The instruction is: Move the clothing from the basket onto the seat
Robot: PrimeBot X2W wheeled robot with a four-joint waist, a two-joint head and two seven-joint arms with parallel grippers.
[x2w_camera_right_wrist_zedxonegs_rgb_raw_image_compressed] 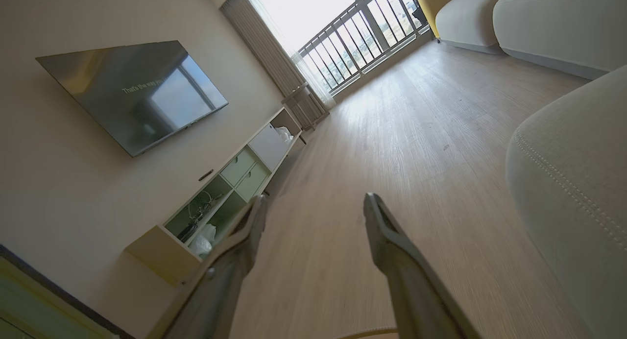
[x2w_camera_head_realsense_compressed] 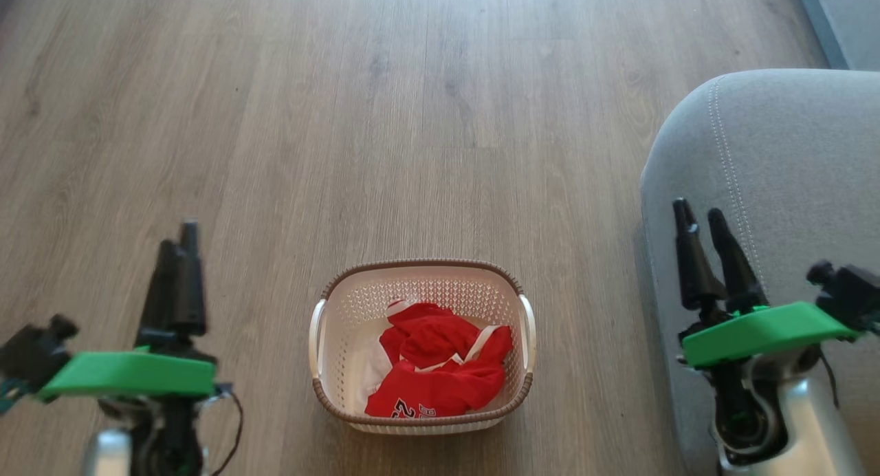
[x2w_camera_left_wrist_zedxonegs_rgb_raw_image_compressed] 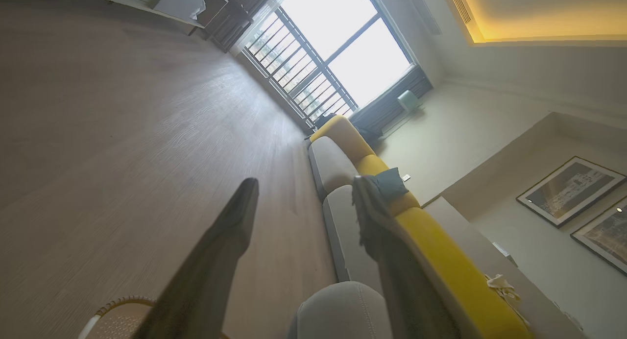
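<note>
floor [x2w_camera_head_realsense_compressed: 344, 118]: pale wood | seat [x2w_camera_head_realsense_compressed: 790, 159]: grey sofa corner, light stitching, right of basket | basket [x2w_camera_head_realsense_compressed: 421, 263]: cream, brown rim, on floor, holds the clothing | clothing [x2w_camera_head_realsense_compressed: 440, 366]: bright red, white trim, crumpled, dark numerals at near edge | left gripper [x2w_camera_head_realsense_compressed: 179, 236]: fingers parted, holding nothing | right gripper [x2w_camera_head_realsense_compressed: 698, 210]: fingers parted, holding nothing, over seat edge

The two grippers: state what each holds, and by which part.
Nothing is held: left gripper and right gripper are open; the bright red fabric clothing lies in the cream-white plastic basket.
</note>
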